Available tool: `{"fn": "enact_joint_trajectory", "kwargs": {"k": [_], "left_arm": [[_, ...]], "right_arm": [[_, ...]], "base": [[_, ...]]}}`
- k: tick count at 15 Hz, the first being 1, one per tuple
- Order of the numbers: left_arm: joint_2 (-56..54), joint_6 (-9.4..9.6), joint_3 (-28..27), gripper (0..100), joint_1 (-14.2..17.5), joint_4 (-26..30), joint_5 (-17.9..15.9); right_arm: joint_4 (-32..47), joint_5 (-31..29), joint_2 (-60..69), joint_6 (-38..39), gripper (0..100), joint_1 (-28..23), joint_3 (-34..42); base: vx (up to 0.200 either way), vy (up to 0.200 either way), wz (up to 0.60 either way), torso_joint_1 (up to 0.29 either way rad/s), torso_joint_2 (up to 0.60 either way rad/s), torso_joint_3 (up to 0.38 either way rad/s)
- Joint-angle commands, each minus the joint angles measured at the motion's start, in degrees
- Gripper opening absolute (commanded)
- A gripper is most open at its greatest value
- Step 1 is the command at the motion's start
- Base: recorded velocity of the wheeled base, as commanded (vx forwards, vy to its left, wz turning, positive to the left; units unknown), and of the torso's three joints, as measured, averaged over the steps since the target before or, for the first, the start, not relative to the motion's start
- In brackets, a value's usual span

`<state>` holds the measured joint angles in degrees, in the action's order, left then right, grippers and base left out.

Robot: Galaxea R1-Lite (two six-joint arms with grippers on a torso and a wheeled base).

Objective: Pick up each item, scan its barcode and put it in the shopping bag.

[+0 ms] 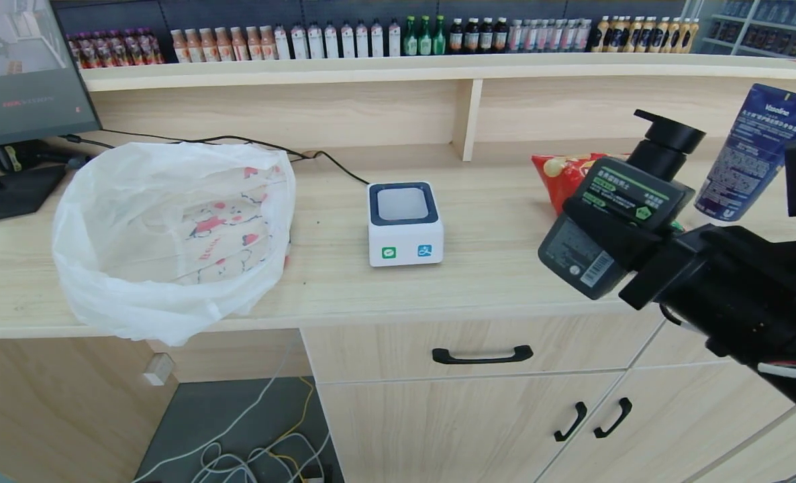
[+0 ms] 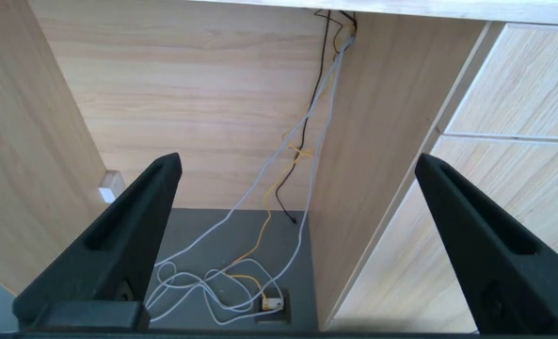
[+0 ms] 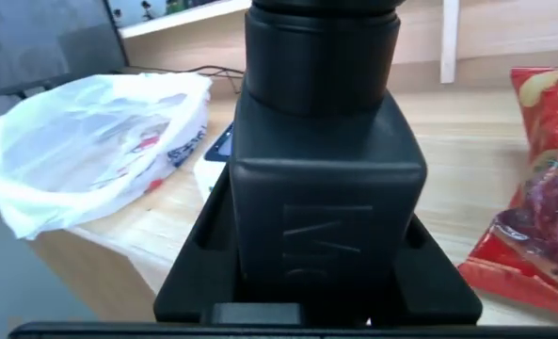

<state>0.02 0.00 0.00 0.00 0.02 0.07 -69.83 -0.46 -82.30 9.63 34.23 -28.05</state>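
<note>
1. Black pump bottle (image 1: 616, 215) – square-bodied with a round pump head, tilted, its barcode label facing the head camera; it is held above the counter's right part in the right gripper (image 1: 629, 258).
2. Red snack bag (image 1: 562, 176) – lying flat on the counter behind the bottle.
3. Blue tube (image 1: 754, 151) at the far right.
4. White scanner (image 1: 405, 225), window up, mid-counter.
5. Shopping bag (image 1: 170, 235) – translucent white plastic, mouth open, on the counter's left.

Bright, even light; the white shopping bag (image 1: 96, 221) glares slightly, shadows soft.
</note>
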Motion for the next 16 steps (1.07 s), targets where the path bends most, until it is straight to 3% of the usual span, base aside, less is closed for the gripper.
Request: {"fn": "enact_joint_trajectory", "kwargs": {"k": [1,5,9,14,16], "left_arm": [[-0.02,-0.09,0.0,100,-0.09,0.06,0.01],[-0.02,0.0,0.0,100,0.0,0.06,0.01],[-0.02,0.0,0.0,100,0.0,-0.02,0.01],[-0.02,0.0,0.0,100,0.0,0.06,0.01],[-0.02,0.0,0.0,100,-0.09,-0.02,0.01]], "right_arm": [[-0.05,3.36,3.46,3.73,0,0.05,2.3],[0.04,12.33,8.29,15.42,0,-0.04,3.79],[0.04,21.47,6.62,20.87,0,0.49,1.33],[-0.13,24.72,4.16,29.22,0,4.09,-1.57],[-0.4,24.81,3.72,29.74,0,7.69,-2.01]], "base": [[0.0,0.0,0.0,0.0,0.0,0.0],[0.0,0.0,0.0,0.0,0.0,0.0],[0.0,0.0,0.0,0.0,0.0,0.0],[0.0,0.0,0.0,0.0,0.0,0.0],[0.0,0.0,0.0,0.0,0.0,0.0]]}}
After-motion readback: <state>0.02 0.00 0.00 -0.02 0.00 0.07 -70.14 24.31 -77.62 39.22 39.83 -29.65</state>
